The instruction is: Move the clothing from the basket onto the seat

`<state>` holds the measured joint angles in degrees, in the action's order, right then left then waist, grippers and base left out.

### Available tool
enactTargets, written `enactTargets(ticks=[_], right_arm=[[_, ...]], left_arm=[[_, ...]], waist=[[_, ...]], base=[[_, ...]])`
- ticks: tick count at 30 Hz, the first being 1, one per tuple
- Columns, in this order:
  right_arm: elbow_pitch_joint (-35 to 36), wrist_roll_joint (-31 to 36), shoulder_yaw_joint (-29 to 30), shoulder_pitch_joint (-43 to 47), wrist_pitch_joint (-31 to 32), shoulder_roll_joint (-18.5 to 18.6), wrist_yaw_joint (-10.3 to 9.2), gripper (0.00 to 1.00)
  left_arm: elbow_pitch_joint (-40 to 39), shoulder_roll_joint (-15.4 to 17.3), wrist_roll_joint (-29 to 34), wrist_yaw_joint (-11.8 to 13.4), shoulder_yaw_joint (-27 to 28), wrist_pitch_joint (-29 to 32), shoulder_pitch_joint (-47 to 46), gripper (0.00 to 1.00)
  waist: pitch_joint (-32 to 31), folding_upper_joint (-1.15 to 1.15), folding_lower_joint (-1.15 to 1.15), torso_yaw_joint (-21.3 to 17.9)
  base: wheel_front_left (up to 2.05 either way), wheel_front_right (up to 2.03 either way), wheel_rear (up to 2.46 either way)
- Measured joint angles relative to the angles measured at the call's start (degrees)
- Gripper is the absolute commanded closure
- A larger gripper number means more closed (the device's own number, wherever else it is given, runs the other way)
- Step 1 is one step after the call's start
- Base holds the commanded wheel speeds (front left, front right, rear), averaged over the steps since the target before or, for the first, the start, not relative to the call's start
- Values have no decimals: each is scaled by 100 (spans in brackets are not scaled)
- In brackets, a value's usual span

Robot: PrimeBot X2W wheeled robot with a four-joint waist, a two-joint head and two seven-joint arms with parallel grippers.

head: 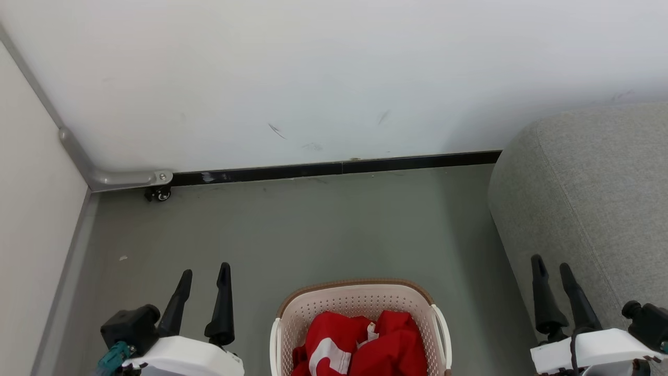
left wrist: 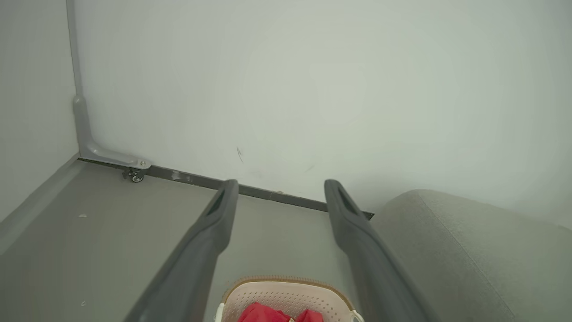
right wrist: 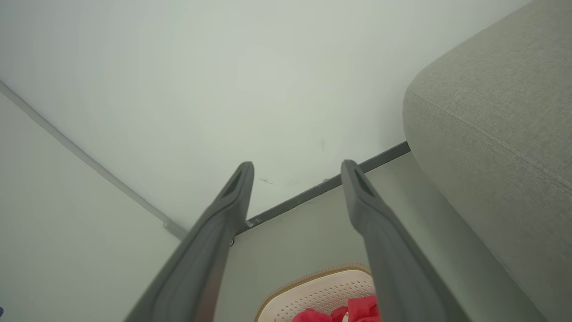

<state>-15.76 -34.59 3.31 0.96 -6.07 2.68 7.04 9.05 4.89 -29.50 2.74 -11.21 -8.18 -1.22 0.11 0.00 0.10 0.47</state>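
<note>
Red clothing with a white stripe lies bunched inside the cream perforated basket, which stands on the floor at the bottom middle of the head view. The grey seat fills the right side. My left gripper is open to the left of the basket, with nothing between its fingers. My right gripper is open in front of the seat's side, also holding nothing. In the left wrist view the gripper points at the wall above the basket and clothing. The right wrist view shows its gripper, the basket, the clothing and the seat.
A white wall with a dark skirting strip stands ahead. A side panel closes the left, with a grey bracket and small caster in the corner. Grey floor lies between wall, basket and seat.
</note>
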Motion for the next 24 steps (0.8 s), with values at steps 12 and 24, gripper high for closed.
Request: enactTargets(ticks=[12,24], right_arm=[[53,1024,-30,0,-109,-22,1,0],[57,2153,-7,31,-235,-24,2,0]], left_arm=[[0,26,1146,337,-298,-222,1,0],[272,53,2147,728,-459,-454,5,0]], waist=[[4,0,-5,14],[-18,0,-6,19]], base=[[0,0,0],[0,0,0]])
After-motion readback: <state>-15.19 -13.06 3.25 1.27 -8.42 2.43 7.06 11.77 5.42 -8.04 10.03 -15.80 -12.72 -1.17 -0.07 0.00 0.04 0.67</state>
